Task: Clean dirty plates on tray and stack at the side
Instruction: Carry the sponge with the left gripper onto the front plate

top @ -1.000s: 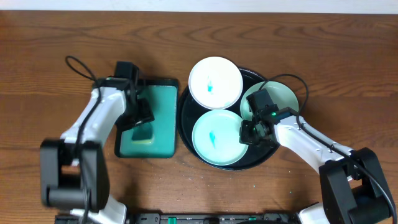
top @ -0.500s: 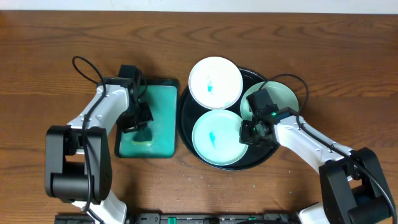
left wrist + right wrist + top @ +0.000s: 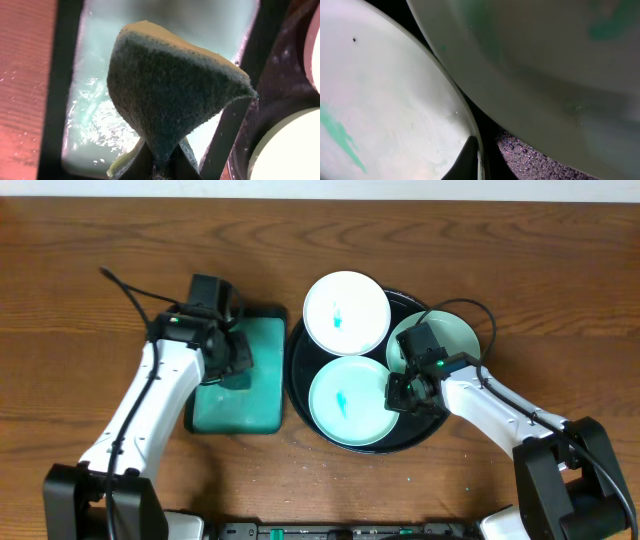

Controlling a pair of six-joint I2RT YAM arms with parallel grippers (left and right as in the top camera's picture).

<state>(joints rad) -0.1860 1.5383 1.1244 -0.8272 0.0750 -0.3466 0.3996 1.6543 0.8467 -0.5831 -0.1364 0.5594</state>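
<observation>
Three teal-smeared white plates [image 3: 346, 313] on a glossy black tray [image 3: 298, 366].
Left gripper [image 3: 159, 161] pinches a dark sponge [image 3: 170, 95]; right gripper [image 3: 400, 392] at a plate rim, closure unclear.

Wooden table [image 3: 80, 240]: brown boards, grain running left to right, filling the overhead view; a few tiny pale specks lie on the wood near its front edge. Teal tray [image 3: 255, 395]: rectangular, black-rimmed, lying flat on the table left of centre, long side running front to back. In the left wrist view its teal floor [image 3: 95, 125] is wet, with glinting droplets and foam. Sponge [image 3: 170, 95]: dark green scouring face with a thin yellow backing along its upper edge, squeezed to a narrow waist at its lower end and flaring wide above, over the teal tray.
</observation>
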